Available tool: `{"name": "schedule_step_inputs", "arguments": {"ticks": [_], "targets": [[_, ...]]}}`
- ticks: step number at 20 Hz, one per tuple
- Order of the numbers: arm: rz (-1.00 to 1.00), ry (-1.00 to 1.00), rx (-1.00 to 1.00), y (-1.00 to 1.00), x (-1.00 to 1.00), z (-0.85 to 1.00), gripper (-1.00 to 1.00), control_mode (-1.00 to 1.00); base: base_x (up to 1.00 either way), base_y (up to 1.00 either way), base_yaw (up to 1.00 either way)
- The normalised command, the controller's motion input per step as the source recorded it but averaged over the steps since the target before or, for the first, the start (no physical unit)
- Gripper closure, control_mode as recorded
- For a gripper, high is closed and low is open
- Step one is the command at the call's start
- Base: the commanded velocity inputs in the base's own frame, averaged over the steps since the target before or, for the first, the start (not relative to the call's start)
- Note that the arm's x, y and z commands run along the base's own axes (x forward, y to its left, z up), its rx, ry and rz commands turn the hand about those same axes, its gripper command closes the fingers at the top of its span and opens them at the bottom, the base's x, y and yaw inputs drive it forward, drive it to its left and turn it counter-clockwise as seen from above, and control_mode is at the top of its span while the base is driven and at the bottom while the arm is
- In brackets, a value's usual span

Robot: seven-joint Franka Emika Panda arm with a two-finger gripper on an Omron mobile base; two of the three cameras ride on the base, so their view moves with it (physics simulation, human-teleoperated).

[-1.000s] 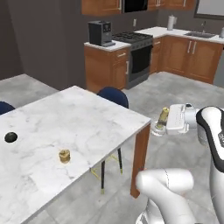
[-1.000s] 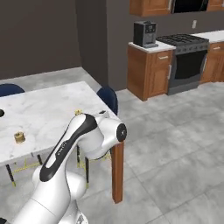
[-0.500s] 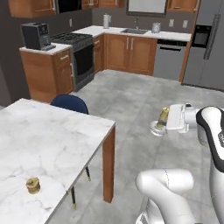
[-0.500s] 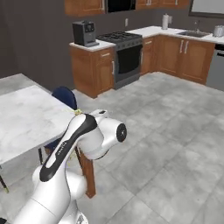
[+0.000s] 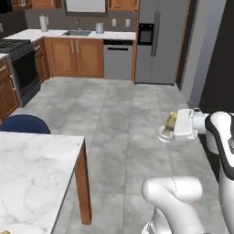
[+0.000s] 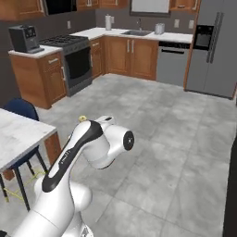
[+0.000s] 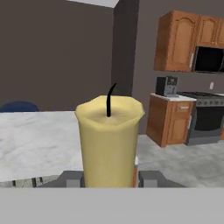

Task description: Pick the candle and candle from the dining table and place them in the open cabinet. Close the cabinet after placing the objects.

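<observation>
My gripper point(image 5: 176, 126) is shut on the tan-yellow stick candle point(image 5: 170, 122), which stands upright on its round silver dish base point(image 5: 165, 135), held in the air over the grey floor to the right of the dining table point(image 5: 32, 173). In the hand view the candle point(image 7: 109, 140) with its black wick rises between the two fingertips point(image 7: 70, 178), and the marble table top point(image 7: 35, 140) lies behind it. The candle's top point(image 6: 83, 119) peeks over the arm in the right base view, with the table corner point(image 6: 18, 134) at the left. The other candle just shows on the table at the bottom left corner of the left base view, and the open cabinet is out of view.
A blue chair point(image 5: 23, 124) stands at the table's far side. Along the back run wooden base cabinets, a dishwasher point(image 5: 118, 59), a grey fridge point(image 5: 157, 41) and a stove point(image 6: 76, 58) with a coffee machine point(image 6: 25, 38) beside it. Bare grey tile floor lies between.
The whole picture has swung as the base turns: the table has slid off to the left and the fridge wall has come into view. The candle stays held in the gripper.
</observation>
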Motion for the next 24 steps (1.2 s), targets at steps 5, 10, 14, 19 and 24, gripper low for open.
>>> {"name": "schedule_step_inputs", "arguments": {"ticks": [5, 10, 14, 19, 24], "targets": [[0.00, 0.00, 0.00, 0.00, 0.00, 0.00, 1.00, 1.00, 0.00, 0.00, -0.47], [0.00, 0.00, 0.00, 0.00, 0.00, 0.00, 1.00, 1.00, 0.00, 0.00, -0.48], [0.00, 0.00, 0.00, 0.00, 0.00, 0.00, 1.00, 1.00, 0.00, 0.00, -0.49], [0.00, 0.00, 0.00, 0.00, 0.00, 0.00, 1.00, 1.00, 0.00, 0.00, -0.49], [0.00, 0.00, 0.00, 0.00, 0.00, 0.00, 1.00, 1.00, 0.00, 0.00, -0.49]]}}
